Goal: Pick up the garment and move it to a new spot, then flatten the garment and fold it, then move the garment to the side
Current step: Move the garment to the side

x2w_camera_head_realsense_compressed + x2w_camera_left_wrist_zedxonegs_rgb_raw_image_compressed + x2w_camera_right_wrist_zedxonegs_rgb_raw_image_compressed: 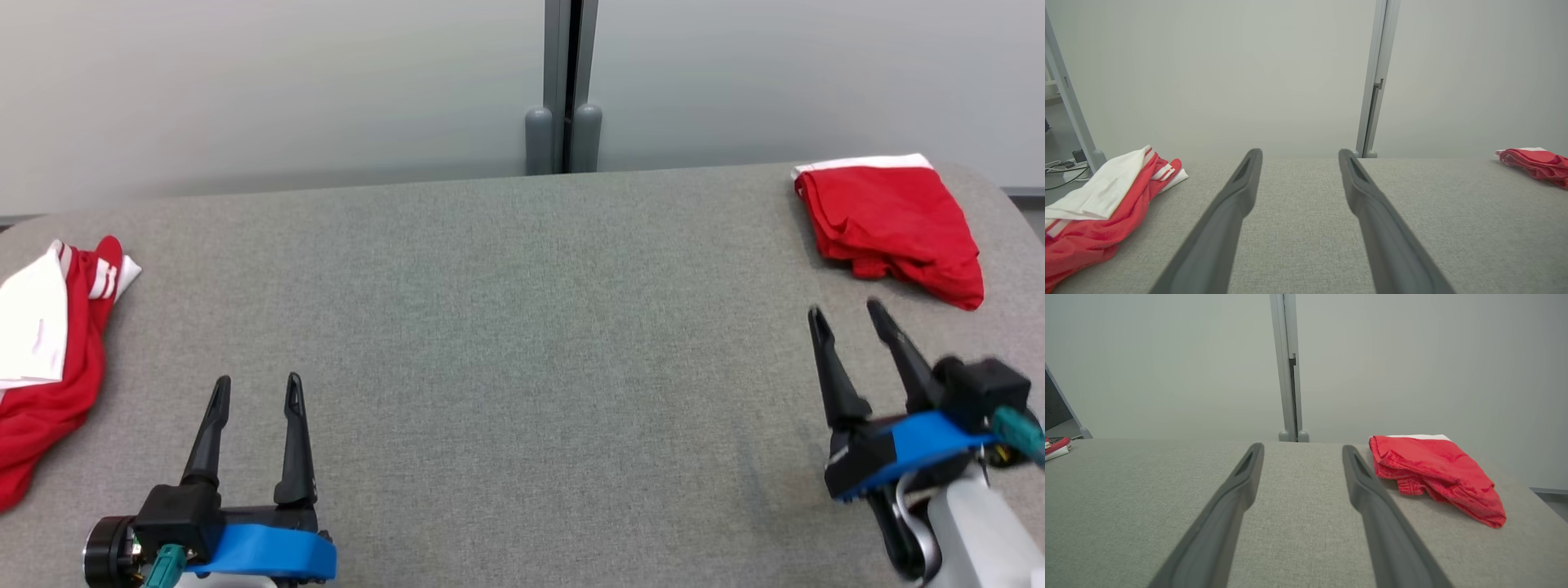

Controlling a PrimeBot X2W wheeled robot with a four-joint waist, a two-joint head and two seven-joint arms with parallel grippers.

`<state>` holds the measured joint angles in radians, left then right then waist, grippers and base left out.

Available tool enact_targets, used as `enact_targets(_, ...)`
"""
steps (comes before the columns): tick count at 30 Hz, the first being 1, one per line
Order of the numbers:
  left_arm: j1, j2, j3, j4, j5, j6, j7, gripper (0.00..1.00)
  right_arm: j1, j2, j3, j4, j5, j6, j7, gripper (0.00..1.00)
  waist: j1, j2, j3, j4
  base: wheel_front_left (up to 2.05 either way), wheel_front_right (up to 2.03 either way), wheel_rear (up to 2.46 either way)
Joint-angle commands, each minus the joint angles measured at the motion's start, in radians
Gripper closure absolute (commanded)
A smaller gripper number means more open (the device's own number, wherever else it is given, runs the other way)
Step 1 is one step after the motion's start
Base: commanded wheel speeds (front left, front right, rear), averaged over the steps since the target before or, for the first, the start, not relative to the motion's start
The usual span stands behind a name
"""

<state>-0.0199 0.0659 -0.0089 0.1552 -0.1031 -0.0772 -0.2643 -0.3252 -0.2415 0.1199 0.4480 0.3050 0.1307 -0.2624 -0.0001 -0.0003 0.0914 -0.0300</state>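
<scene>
Folded red fabric garment [894, 224] is sitting at the far right corner of the grey fabric-covered table [522, 327]. Right gripper [843, 307] is just short of it, dark fingers spread apart, nothing between them. Left gripper [258, 378] is the same deal near the front left, wide apart and empty. Off to its left, a crumpled red-and-white striped garment [49, 408] lies at the table's edge.

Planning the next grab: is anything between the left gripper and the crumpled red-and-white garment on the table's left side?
Nothing visible does. Only bare grey table lies between the open left gripper and the crumpled garment. The folded red garment sits far off at the table's right.
</scene>
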Motion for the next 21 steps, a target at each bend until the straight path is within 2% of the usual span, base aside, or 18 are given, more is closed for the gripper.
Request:
enact_targets(1, 0.012, 0.000, 0.005, 0.007, -0.002, 0.002, 0.000, 0.00, 0.050, 0.015, -0.018, -0.025, 0.002, 0.000, -0.003, 0.00, 0.0001, 0.0003, -0.014, -0.002, 0.00, 0.00, 0.00)
enact_targets(11, 0.033, -0.002, 0.015, 0.040, 0.003, -0.009, 0.000, 0.00, 0.249, 0.114, -0.107, -0.153, -0.043, 0.000, 0.005, 0.00, 0.0001, 0.0003, -0.047, 0.024, 0.00, 0.00, 0.00)
enact_targets(21, 0.035, -0.003, 0.022, 0.057, 0.009, -0.014, 0.000, 0.00, 0.333, 0.171, -0.151, -0.239, -0.098, 0.000, 0.033, 0.00, 0.0001, 0.0003, -0.064, 0.046, 0.00, 0.00, 0.00)
